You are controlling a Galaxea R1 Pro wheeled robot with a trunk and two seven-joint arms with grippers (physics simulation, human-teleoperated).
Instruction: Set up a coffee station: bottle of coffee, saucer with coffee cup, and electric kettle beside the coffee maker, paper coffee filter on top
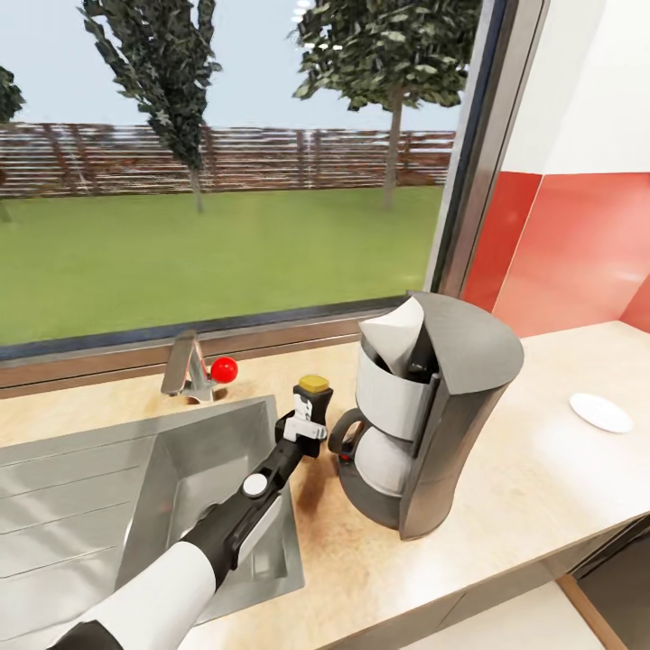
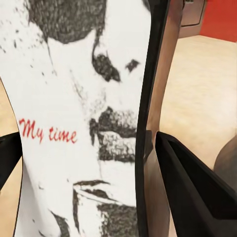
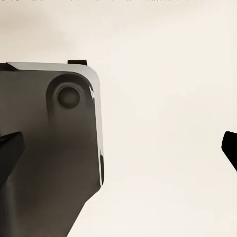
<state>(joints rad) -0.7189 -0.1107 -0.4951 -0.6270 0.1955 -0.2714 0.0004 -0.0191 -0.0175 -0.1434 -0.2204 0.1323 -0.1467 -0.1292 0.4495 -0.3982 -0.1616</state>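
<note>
While the left pincer (image 1: 305,424) stands clamped on the bottle of coffee (image 1: 314,394) beside the coffee maker (image 1: 433,415) on the counter (image 1: 542,469), the jar looks rigid, smooth and breakable, best gripped around its labelled body. A paper coffee filter (image 1: 397,336) sits in the maker's top; the right pincer's fingers stand apart.

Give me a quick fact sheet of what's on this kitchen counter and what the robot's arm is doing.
Surface: light beige speckled countertop
Machine: tall dark grey coffee maker, upright beside the steel sink
On its top: white paper cone filter
Jar: small dark brown coffee bottle with yellow lid, upright on the counter, between sink and machine
Left gripper: at the jar, fingers either side of its white "My time" label
Plate: small white saucer, bare, far right
Right gripper: open
</note>
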